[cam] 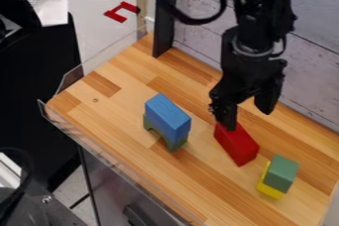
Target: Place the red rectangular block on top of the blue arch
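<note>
No text, label, brand, number or sign can be read on anything in the camera view.

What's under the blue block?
A green arch sits under the blue block; its side and curved opening show. Its top face is covered, so I can't see it.

Plain red block [236,144] on a honey-and-brown striped tabletop [119,116]

Left of the red block in the view, a solid blue block [168,116] tops a dull green arch [175,144]. Right of it, a muted green cube [283,171] covers part of a bright yellow block [270,191]. Above it, the gripper [248,119] is black. Behind it, the wall [317,71] shows greyish-white planks with dark lines.
</note>
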